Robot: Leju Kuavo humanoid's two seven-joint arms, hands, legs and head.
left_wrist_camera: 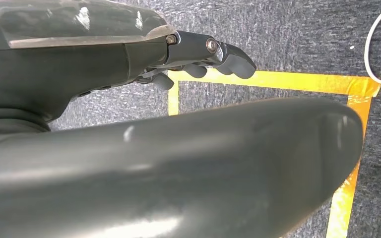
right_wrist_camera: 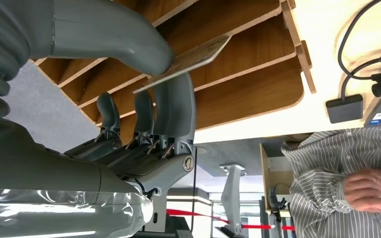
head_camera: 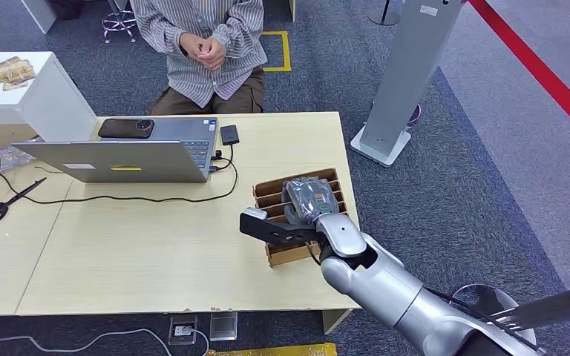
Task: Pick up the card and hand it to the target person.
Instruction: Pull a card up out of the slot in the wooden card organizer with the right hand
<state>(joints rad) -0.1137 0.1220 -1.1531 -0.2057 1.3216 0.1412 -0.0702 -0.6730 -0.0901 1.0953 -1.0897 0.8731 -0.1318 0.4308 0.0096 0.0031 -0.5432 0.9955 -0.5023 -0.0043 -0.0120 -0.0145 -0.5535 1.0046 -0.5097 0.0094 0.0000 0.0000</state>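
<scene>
Currently pinching the card [right_wrist_camera: 188,58] between thumb and fingers [right_wrist_camera: 176,106] of the right hand [head_camera: 308,199], directly over the slotted wooden card holder [head_camera: 267,194] near the desk's [head_camera: 156,252] 3 o'clock edge. Card edge-on in the right wrist view, long axis running along the holder's dividers; whether fully lifted out of its slot, hard to tell. Seated person [head_camera: 202,55] waiting at 11 o'clock from the hand, well apart across the desk, hands clasped [head_camera: 206,50]. Laptop [head_camera: 126,152] and phone [head_camera: 126,128] sitting at about 10 o'clock. Left hand [left_wrist_camera: 203,59] hanging toward the carpet, fingers curled, holding nothing. Judging the right hand nearer, a reach toward 11 o'clock likely coming.
</scene>
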